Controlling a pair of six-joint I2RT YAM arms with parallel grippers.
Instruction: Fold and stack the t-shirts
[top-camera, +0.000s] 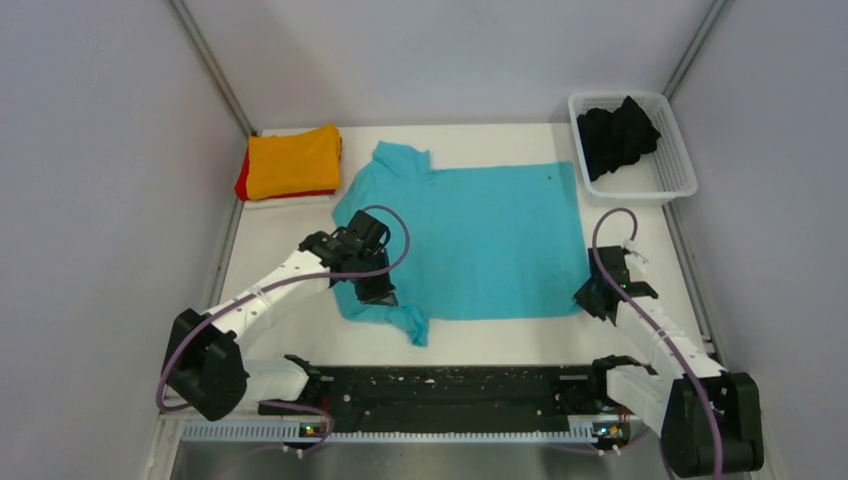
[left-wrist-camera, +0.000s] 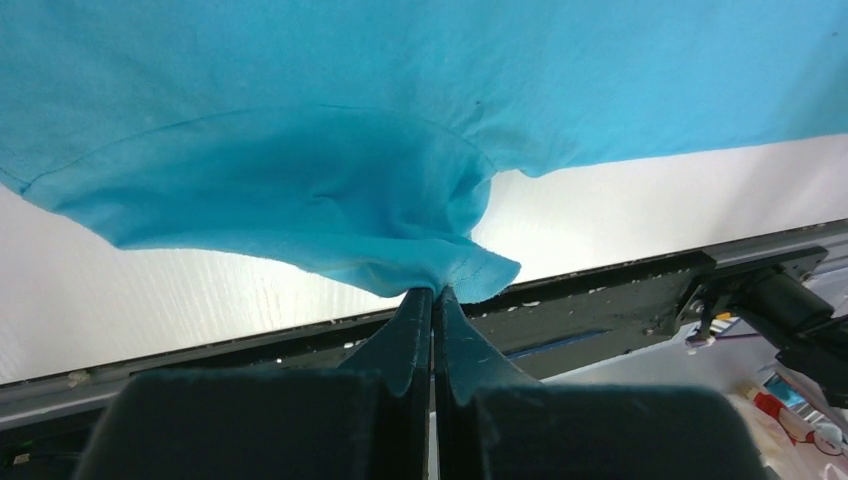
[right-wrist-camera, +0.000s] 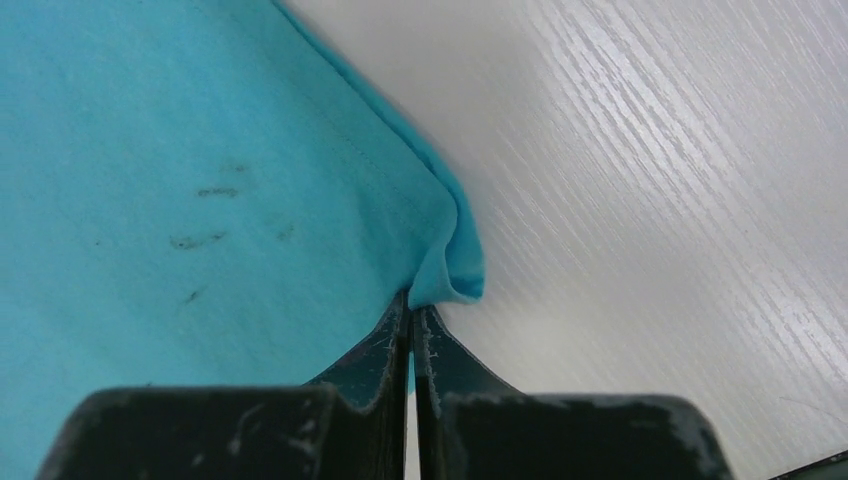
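Observation:
A turquoise t-shirt (top-camera: 470, 240) lies spread flat across the middle of the table, collar at the far left. My left gripper (top-camera: 377, 292) is shut on the near sleeve, by its hem; in the left wrist view the pinched fold (left-wrist-camera: 440, 270) bunches up over my left gripper (left-wrist-camera: 436, 293). My right gripper (top-camera: 589, 298) is shut on the shirt's near right corner (right-wrist-camera: 450, 275), which curls over my right gripper (right-wrist-camera: 411, 308). A folded orange t-shirt (top-camera: 293, 160) rests on a red one (top-camera: 242, 181) at the far left. A black t-shirt (top-camera: 615, 135) lies crumpled in the basket.
The white mesh basket (top-camera: 675, 165) stands at the far right corner. A black rail (top-camera: 450, 390) with the arm bases runs along the near edge. Grey walls and metal posts close in the left and right sides.

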